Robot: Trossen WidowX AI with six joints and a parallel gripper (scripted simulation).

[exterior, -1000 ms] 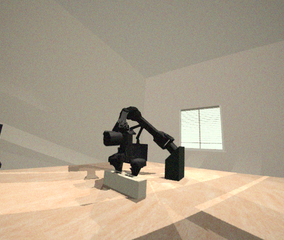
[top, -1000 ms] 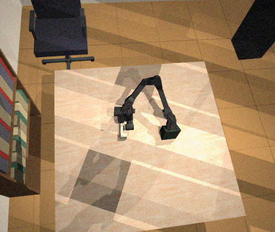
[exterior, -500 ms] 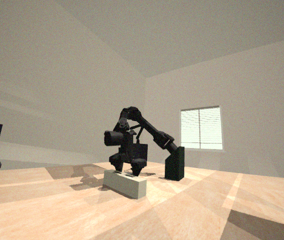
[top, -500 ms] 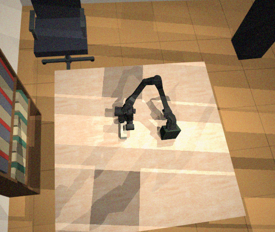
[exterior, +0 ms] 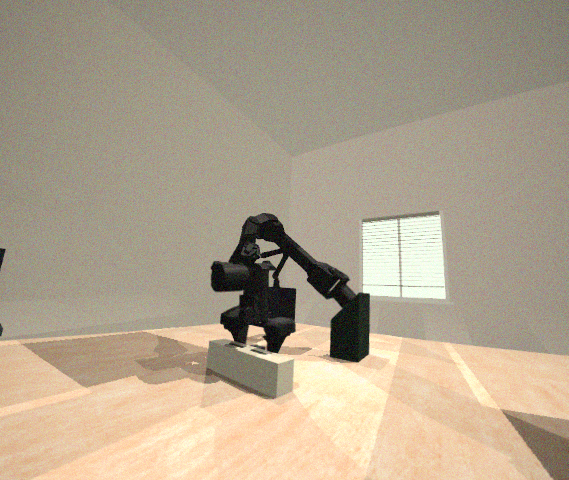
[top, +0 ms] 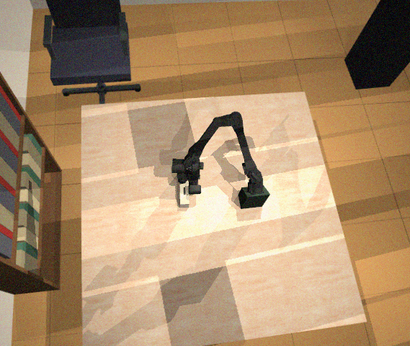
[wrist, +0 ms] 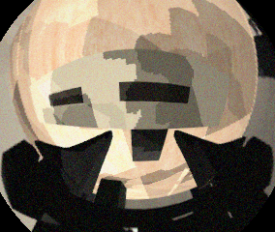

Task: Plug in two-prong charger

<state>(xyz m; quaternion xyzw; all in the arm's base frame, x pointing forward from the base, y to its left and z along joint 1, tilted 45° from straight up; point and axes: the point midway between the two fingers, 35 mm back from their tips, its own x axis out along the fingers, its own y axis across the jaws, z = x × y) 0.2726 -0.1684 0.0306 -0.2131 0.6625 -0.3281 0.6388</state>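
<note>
The pale power strip (top: 184,201) (exterior: 274,382) (wrist: 94,74) lies on the table, with two dark outlet areas on top. In the wrist view the right outlet (wrist: 154,93) is ahead of the fingers and the left outlet (wrist: 66,97) is farther left. My gripper (top: 194,179) (exterior: 257,339) (wrist: 144,133) is open, low beside the strip on the robot's side. A small dark block, which looks like the charger (wrist: 148,145), stands between the spread fingers against the strip's near edge, touching neither finger. Its prongs are not visible. The strip or the arm hides it in the top and exterior views.
The arm's base (top: 253,197) (exterior: 350,328) stands on the table (top: 290,282) (exterior: 134,439), to the right of the strip in the top and exterior views. A bookcase (top: 54,227) is beyond the table's left edge, and an office chair (top: 89,55) is behind it.
</note>
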